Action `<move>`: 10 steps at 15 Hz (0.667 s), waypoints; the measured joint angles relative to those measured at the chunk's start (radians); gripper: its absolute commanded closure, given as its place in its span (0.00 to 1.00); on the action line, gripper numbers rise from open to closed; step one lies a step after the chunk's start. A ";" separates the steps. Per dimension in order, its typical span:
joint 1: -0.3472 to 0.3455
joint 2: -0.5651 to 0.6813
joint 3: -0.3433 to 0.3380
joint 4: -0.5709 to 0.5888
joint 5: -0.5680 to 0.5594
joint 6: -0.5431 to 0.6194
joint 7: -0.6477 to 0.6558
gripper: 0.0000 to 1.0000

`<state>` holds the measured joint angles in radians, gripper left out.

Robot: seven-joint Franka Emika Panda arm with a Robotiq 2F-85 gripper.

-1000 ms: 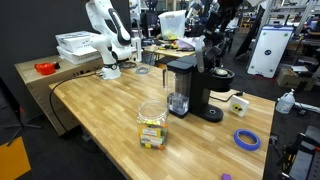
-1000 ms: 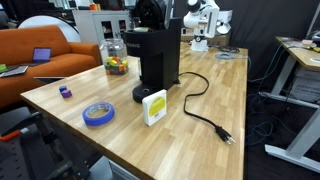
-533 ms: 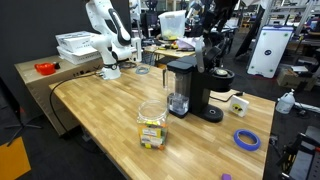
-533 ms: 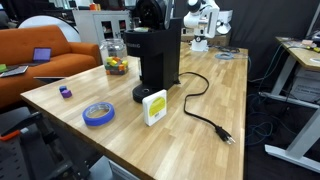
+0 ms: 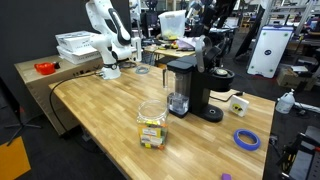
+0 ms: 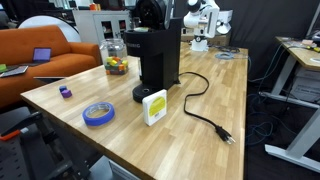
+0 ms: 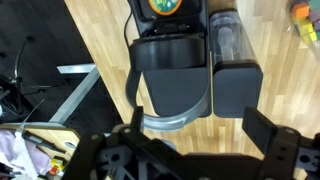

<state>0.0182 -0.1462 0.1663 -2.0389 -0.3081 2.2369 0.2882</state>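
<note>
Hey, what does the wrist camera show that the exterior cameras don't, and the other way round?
Only the wrist view: the gripper close up with its jaws open, looking down on the top of the coffee machine. Only an exterior view: the blue tape roll, the white and yellow box and the black power cord. Shared: the coffee machine standing on the wooden table.

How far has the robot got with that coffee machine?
The lid is already open: the coffee machine stands on the table with its plug lying loose on the wood. In hand: the gripper is open and empty, back from the machine, facing it in the wrist view. Left: everything after opening the lid.
</note>
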 measured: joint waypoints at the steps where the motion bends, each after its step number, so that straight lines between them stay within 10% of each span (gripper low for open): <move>1: -0.001 0.004 -0.009 0.017 -0.016 0.003 0.000 0.00; 10: 0.009 0.177 -0.040 0.194 -0.053 0.034 -0.050 0.00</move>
<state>0.0274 0.0311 0.1264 -1.8449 -0.3608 2.2709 0.2386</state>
